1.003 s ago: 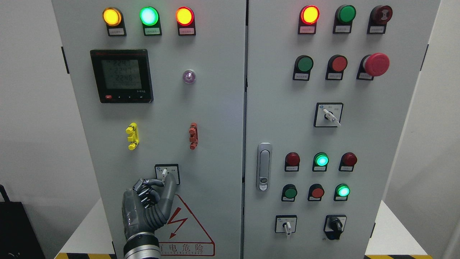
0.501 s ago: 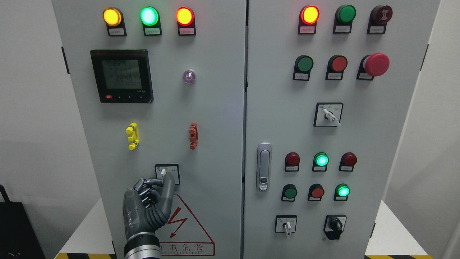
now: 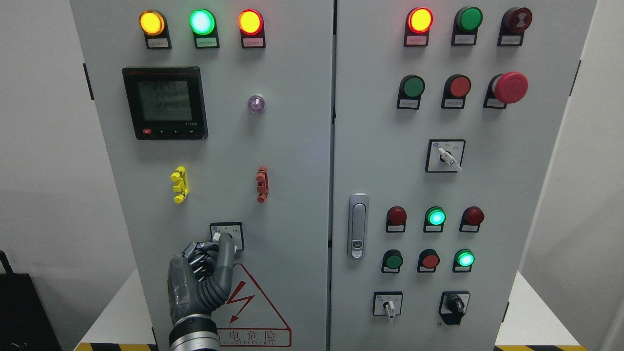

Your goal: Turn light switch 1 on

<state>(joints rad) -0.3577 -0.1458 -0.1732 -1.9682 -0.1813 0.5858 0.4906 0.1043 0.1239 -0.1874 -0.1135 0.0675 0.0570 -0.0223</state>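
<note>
Your target, light switch 1 (image 3: 226, 235), is the small rotary selector in a black-framed square low on the left cabinet door (image 3: 292, 204), directly above the red triangular warning sign (image 3: 256, 304) and below the yellow clip (image 3: 179, 184) and red clip (image 3: 262, 184). Treat it as a stiff, rigid part bolted to the panel: it likely carries no weight for you, turns only about its own axis, and probably snaps between detents, so expect a short, firm resistance and then a click. Its white lever is small and smooth, so a loose contact would slip off; take it at the lever itself, pressing sideways near its tip rather than against the square frame. Your left hand (image 3: 202, 273) comes up from the bottom edge with most fingers curled into the palm and one long finger extended upward, its tip lying over the switch and hiding most of the lever; whether it presses the lever or only covers it, you cannot tell. The hand clasps nothing. Push gently, since the plastic lever looks the weakest part. The right hand does not show. Above, the meter display (image 3: 165, 102) and the three lit lamps (image 3: 202, 22) sit well apart from your work.
</note>
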